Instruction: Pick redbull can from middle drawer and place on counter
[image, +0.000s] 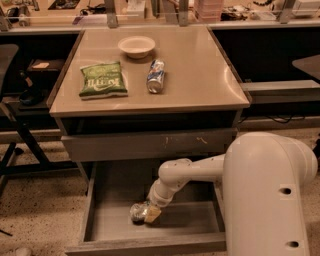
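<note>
The redbull can (137, 211), small and silvery-grey, lies on its side on the floor of the open middle drawer (107, 225), toward the front left. My gripper (147, 213) reaches down into the drawer at the end of the white arm (190, 175) and sits right against the can. The counter (200, 75) is the glossy beige cabinet top above the drawer.
On the counter lie a green chip bag (101, 79), a blue-and-silver can (155, 76) on its side and a white bowl (136, 46). A closed drawer front with pale scratch marks (150, 145) sits above the open drawer. A dark chair (15, 100) stands at left.
</note>
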